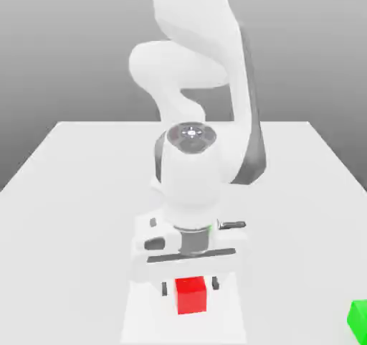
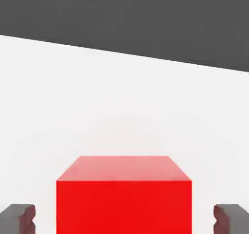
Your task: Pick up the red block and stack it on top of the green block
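Red block [image 1: 191, 295]: one, small cube, bright red, plain faces. Located between the jaws of the gripper [image 2: 124, 220], with a gap at either side; neither finger touches it. Sits upright, one flat face up.

Jaws: parted wide, wider than the block, one finger to each side of it. Nothing held. In the hand view the fingertips stand level with one another, and the block lies about midway between them.

Pale patch [image 1: 136, 331]: one, rectangular, beneath the jaws and the red block in the exterior view, lighter than the table around it.

Green block [image 1: 360, 322]: one, bright green, cut by the picture's edge. Located well apart from the jaws, out toward the exterior view's right. Its visible top bears nothing.

Table [image 1: 301, 214]: one, broad, light grey, spreading out on all sides of the jaws.

Robot arm [image 1: 190, 171]: one, white with dark trim, above the jaws, hand pointing down.

Progress, as judged: early stage. Done: jaws placed astride the red block, apparently well centred. Outstanding: the closing of the jaws, the lift, the carry across to the green block, the lining-up above it, the setting down and the release. Stack: none made.
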{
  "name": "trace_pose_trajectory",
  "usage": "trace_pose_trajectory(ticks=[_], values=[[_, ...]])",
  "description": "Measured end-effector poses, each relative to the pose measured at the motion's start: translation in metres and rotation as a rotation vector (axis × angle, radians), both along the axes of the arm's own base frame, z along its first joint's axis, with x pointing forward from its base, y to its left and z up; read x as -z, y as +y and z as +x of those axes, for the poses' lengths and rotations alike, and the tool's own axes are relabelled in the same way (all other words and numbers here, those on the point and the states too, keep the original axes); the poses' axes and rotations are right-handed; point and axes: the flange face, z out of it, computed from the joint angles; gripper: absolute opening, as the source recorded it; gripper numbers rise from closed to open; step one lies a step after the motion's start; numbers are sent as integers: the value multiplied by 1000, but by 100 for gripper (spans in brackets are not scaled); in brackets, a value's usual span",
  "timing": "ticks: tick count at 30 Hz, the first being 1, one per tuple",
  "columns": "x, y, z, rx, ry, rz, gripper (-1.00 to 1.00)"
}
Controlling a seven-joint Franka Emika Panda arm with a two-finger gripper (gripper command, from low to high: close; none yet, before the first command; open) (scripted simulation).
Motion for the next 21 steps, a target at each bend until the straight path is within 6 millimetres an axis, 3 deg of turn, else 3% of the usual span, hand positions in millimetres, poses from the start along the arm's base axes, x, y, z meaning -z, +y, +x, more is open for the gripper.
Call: trace_pose_trajectory(ticks=[5, 11, 15, 21], values=[[-1, 0, 0, 0, 0, 0, -100], [-59, 3, 2, -11, 1, 0, -100], [-72, 72, 33, -207, 3, -6, -100], [-88, 205, 57, -535, 4, -6, -100]])
